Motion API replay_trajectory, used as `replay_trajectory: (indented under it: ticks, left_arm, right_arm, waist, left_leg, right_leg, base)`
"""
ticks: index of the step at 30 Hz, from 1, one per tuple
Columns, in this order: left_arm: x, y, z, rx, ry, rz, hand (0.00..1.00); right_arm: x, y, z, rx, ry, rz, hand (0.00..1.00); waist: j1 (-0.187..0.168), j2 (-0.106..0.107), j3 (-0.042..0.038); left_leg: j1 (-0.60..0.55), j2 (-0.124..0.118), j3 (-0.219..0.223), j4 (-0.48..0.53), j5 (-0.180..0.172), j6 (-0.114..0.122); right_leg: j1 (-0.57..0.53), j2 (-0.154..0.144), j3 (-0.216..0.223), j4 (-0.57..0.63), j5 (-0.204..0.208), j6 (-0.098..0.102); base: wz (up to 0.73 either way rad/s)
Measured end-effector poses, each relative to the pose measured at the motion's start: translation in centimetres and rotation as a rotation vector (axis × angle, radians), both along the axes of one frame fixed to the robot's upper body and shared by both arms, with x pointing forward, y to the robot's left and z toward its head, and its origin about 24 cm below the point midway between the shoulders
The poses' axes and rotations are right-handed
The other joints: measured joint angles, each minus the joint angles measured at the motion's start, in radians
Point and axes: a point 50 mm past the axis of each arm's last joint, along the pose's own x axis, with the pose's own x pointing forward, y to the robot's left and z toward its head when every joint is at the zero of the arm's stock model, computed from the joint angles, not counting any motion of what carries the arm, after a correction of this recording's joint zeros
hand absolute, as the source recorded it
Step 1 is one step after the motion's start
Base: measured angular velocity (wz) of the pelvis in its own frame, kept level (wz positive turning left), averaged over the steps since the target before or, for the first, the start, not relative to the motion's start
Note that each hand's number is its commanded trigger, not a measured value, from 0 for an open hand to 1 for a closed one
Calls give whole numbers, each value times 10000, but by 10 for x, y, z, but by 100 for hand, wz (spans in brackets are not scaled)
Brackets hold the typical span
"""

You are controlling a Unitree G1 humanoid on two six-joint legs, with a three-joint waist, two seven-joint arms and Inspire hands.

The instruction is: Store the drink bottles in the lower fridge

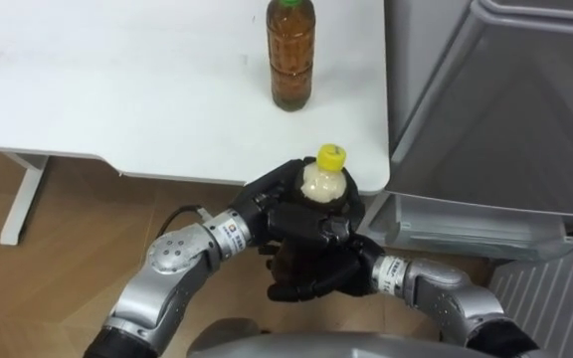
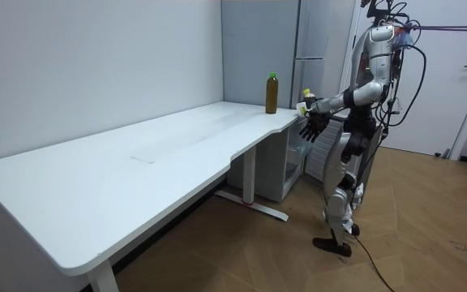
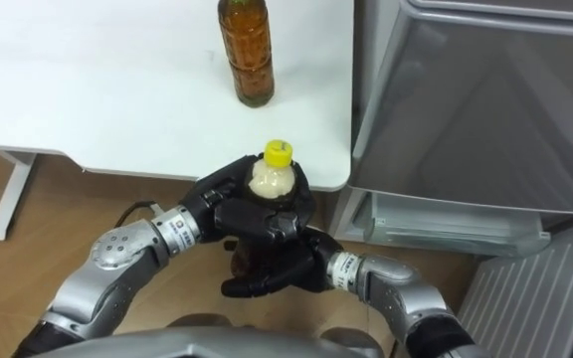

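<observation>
So the robot's left hand [image 1: 279, 207] has its fingers curled round a small pale plastic bottle with a yellow cap [image 1: 323, 181], held upright just off the corner of the white worktop [image 1: 117, 89], over bare floor. The right hand [image 1: 314, 276] sits right underneath with its fingers spread, holding nothing, kind of like a safety net. The tall brown tea bottle with a green cap [image 1: 291, 60] is standing on the worktop near that edge, not in the grey fridge [image 1: 505, 109] yet. My worry is that the bottle looks smooth and rounded, so a loose grip drops it. Swinging toward the fridge could also clip the worktop corner or knock the tea bottle over.
</observation>
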Motion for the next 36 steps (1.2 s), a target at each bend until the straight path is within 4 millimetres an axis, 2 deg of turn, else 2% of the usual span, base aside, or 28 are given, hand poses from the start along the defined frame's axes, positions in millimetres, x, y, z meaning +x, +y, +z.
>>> replay_trajectory:
  ticks: [16, 17, 18, 19, 20, 21, 36]
  left_arm:
    - [1, 2, -1, -401, 334, 194, 100]
    - [1, 2, -1, -504, 377, 246, 88]
    - [1, 2, -1, -539, 395, 285, 62]
    - [1, 2, 0, -664, 432, 389, 53]
    - [2, 2, 0, -724, 450, 446, 11]
    - [2, 2, 0, -730, 449, 445, 0]
    - [3, 3, 1, -612, 400, 552, 0]
  right_arm:
    - [0, 0, 2, 8, -443, 243, 100]
    - [0, -1, 2, 2, -470, 238, 100]
    - [0, -1, 2, 5, -496, 234, 100]
    - [1, -1, 2, 15, -541, 220, 100]
    - [1, -1, 3, 20, -613, 204, 100]
    - [1, -1, 3, 18, -615, 202, 100]
    - [-5, 1, 1, 242, -295, 334, 100]
  waist:
    - [3, 51, -33]
    - [3, 51, -33]
    - [4, 50, -32]
    - [3, 50, -33]
    - [4, 49, -33]
    - [4, 48, -35]
    - [-58, 32, -27]
  left_leg:
    - [16, 15, 71, -24, 0, 0]
    - [18, 16, 84, -29, 0, 0]
    - [17, 20, 91, -30, 0, 0]
    - [17, 23, 108, -32, 0, 0]
    - [17, 25, 120, -40, 0, 0]
    - [18, 26, 127, -44, 0, 0]
    - [31, 47, 208, -129, 1, -2]
  right_leg:
    - [-3, 5, 78, 0, 0, 0]
    - [-4, 5, 95, 0, 0, 0]
    - [-5, 6, 102, 0, 0, 0]
    - [-9, 7, 116, 0, 0, 0]
    - [-10, 7, 127, 1, 1, 0]
    - [-9, 7, 134, 1, 1, 0]
    - [-100, 13, 208, 2, 2, -3]
  base:
    - [0]
    - [0]
    - [-3]
    - [-3]
    - [-3]
    - [-3]
    - [-2]
